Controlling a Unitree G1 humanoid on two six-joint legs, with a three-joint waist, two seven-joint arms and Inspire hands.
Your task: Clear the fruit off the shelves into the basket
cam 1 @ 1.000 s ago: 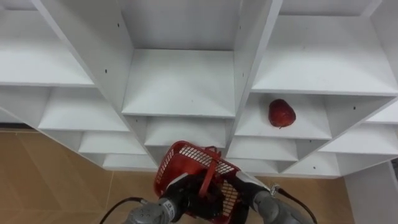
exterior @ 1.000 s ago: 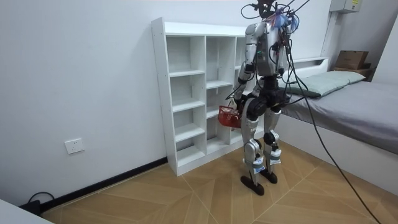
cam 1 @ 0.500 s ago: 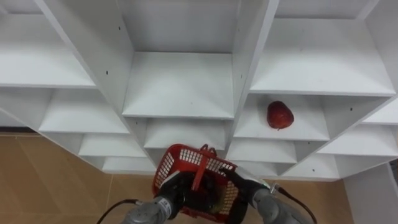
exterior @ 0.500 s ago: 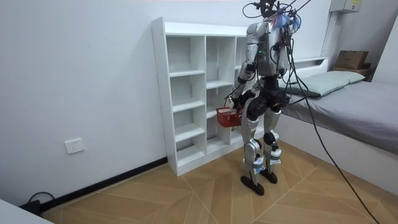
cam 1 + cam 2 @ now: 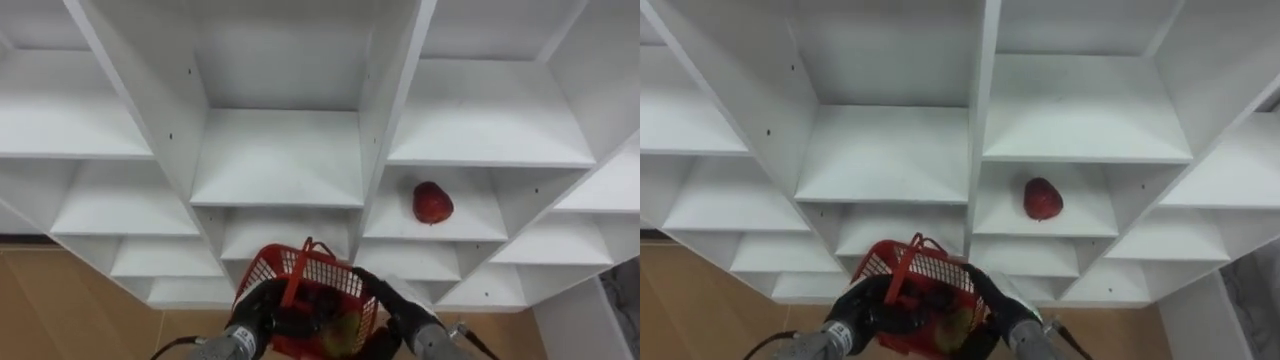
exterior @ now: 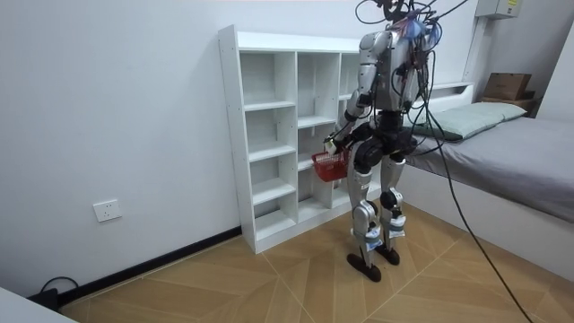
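While the robot stands facing the white shelves (image 6: 269, 135), its left hand (image 5: 258, 316) clasps the red basket (image 5: 325, 270) and its right hand is open beside it. A red fruit (image 5: 432, 202) sits alone on a shelf further right. It looks firm, smooth and light, best cupped around its middle.

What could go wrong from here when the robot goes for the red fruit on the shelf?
Only the left hand grips the red basket; reaching with the other may tip it and spill its contents. The red fruit lies loose on a shelf of the white closet, so a clumsy touch might roll it backward or off the edge.
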